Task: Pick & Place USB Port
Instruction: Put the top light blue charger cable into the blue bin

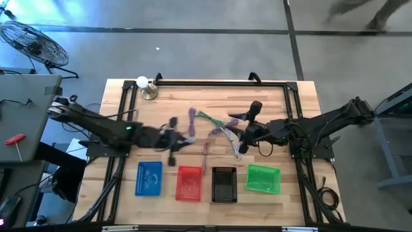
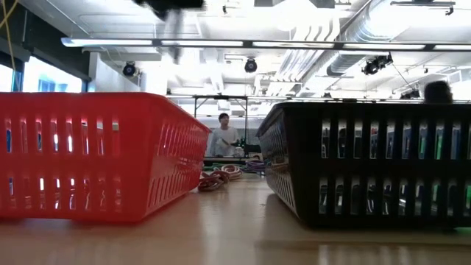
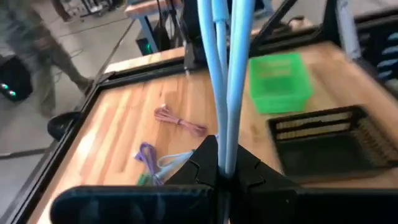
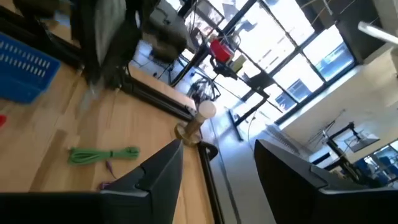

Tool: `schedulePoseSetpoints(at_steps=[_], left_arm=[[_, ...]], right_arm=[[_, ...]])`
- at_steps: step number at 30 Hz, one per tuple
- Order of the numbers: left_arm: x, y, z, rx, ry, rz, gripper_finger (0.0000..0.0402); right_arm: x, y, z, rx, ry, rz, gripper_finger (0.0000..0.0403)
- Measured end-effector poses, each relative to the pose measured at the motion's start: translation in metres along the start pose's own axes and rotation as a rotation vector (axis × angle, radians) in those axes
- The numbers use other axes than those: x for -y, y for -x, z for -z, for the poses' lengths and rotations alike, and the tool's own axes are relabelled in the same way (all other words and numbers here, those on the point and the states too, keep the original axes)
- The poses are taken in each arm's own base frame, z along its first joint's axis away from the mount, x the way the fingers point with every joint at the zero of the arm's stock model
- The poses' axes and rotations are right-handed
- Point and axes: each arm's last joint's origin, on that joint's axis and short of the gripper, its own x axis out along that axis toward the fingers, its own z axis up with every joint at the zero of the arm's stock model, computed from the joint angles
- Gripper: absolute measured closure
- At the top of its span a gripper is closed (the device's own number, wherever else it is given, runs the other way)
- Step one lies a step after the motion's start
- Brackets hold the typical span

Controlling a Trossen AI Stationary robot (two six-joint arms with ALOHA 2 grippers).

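Wooden table (image 1: pixel 302 96) carries four baskets along its near edge for sorting; left gripper (image 3: pixel 225 173) pinches a pale blue cable (image 3: pixel 227 74), right gripper (image 4: pixel 217 163) stands spread, empty

Pale wooden counter (image 1: pixel 302 96), black-framed. Slotted plastic baskets: blue (image 1: pixel 149 178), red (image 1: pixel 189 183), black (image 1: pixel 224 183), green (image 1: pixel 263 178). Coiled green cable (image 4: pixel 102 154); light-blue cable (image 3: pixel 227 74) in the black left claw (image 3: pixel 221 177).

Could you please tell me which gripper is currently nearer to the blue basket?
Left. The left gripper, shut on a light blue cable, hangs behind the red basket. The right gripper is open, farther off behind the black basket.
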Motion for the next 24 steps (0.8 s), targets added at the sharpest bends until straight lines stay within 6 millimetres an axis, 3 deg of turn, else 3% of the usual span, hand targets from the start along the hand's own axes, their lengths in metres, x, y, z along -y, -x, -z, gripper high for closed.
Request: schedulePoseSetpoints(at_steps=[3, 8, 13, 19, 24], left_arm=[[0.014, 0.03, -0.005, 0.008, 0.1, -0.028, 0.04], [0.04, 0.055, 0.002, -0.014, 0.262, -0.122, 0.04], [0.066, 0.066, 0.013, -0.015, 0.446, -0.161, 0.04], [0.098, 0.079, 0.023, 0.014, 0.48, -0.148, 0.04], [0.11, 0.092, 0.03, 0.029, 0.497, -0.137, 0.04]], right_arm=[[0.001, -0.001, 0.001, -0.002, -0.004, -0.001, 0.0211], [0.0, -0.001, 0.0, 0.014, -0.02, -0.022, 0.0215], [0.0, -0.001, 0.0, 0.021, -0.031, -0.033, 0.022], [-0.002, -0.001, -0.001, 0.044, -0.038, -0.072, 0.0221], [-0.002, -0.001, -0.001, 0.059, -0.056, -0.097, 0.0224]])
